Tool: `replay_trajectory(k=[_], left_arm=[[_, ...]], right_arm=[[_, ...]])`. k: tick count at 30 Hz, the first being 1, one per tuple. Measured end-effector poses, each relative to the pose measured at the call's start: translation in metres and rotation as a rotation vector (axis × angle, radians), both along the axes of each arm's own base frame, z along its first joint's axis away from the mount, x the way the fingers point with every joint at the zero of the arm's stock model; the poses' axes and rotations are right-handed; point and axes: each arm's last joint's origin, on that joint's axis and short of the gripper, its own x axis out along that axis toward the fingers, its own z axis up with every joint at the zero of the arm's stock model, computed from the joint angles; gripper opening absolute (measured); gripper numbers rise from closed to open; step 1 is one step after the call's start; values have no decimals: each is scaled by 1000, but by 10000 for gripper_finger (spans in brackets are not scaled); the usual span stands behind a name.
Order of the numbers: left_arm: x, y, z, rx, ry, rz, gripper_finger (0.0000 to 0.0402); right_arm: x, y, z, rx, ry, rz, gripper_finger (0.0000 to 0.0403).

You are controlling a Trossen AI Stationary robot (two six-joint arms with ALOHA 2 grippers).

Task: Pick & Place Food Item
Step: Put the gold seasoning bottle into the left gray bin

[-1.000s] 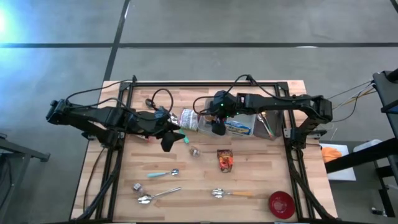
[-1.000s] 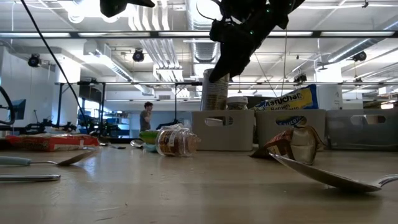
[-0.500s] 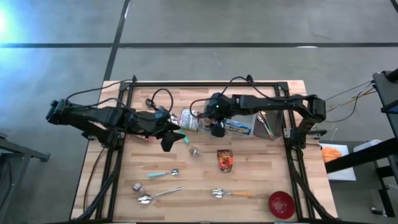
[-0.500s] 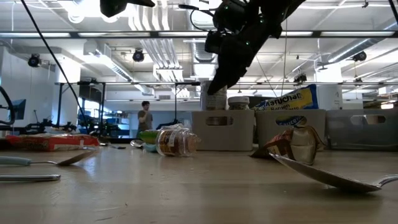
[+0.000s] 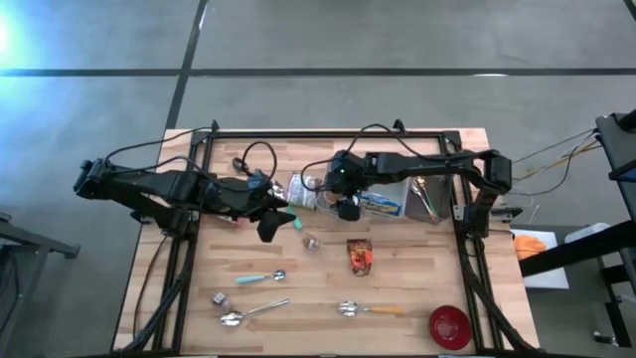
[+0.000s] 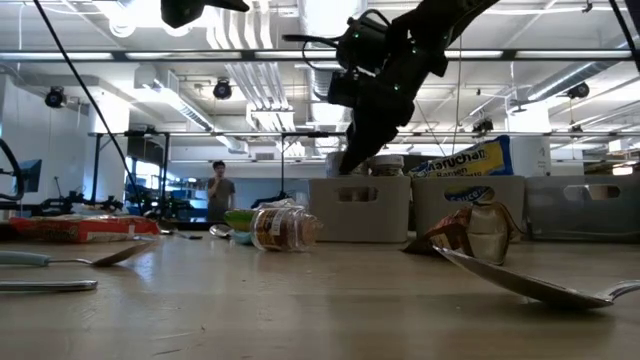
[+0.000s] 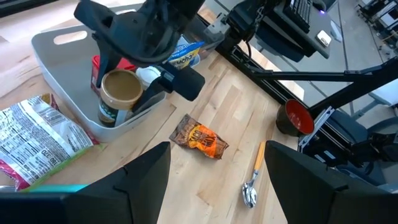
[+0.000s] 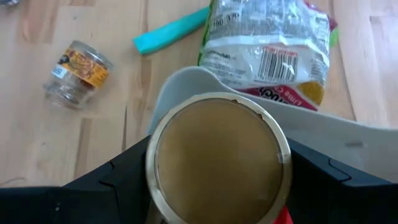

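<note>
Change since a second ago: the right claw (image 5: 347, 207) has shifted a little toward the counter's left side and dropped lower over the bin's corner; in the low view the arm now hangs closer to the bin top. The left arm has not moved. A person (image 6: 213, 187) far back in the room has walked a short way.
Right claw: its fingers (image 8: 112, 183) stand apart on either side of a jar with a tan lid (image 8: 219, 157), which sits upright in the corner of the grey bin (image 7: 57, 59). Whether the fingers press the jar I cannot tell.
Left claw: (image 5: 268, 227) fingers spread apart, holding nothing, hovering over bare wood just beside the snack bag (image 5: 302, 192).
Food items: the jar is inside the bin, at the corner nearest the snack bag. The bag lies flat against the bin's outer wall. A blue-and-yellow packet (image 5: 382, 203) lies in a separate bin beside the jar's.
Counter (image 5: 407, 283): a small glass spice jar (image 5: 312, 241) lies on its side near the middle; an orange wrapper (image 5: 360, 256) lies just beyond it.
Front area: a teal-handled spoon (image 5: 260, 277), a steel spoon (image 5: 241, 315), a wooden-handled spoon (image 5: 370, 309) and a red bowl (image 5: 449, 325) are spread well apart.
Edges: the bin sits clear of the back rail; the red bowl is near the front right corner.
Open room: bare wood between the spice jar and the spoons.
</note>
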Motion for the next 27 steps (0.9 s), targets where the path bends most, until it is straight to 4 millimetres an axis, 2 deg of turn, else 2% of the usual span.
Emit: replay_trajectory(k=[9,17,27], left_arm=[[0,0,0,0,0,1,263],[0,0,0,0,1,1,263],[0,0,0,0,1,1,263]], right_arm=[[4,-1,2,-12,2,20,271],[3,-1,2,-14,7,25,356],[4,-1,6,-5,21,0,366]])
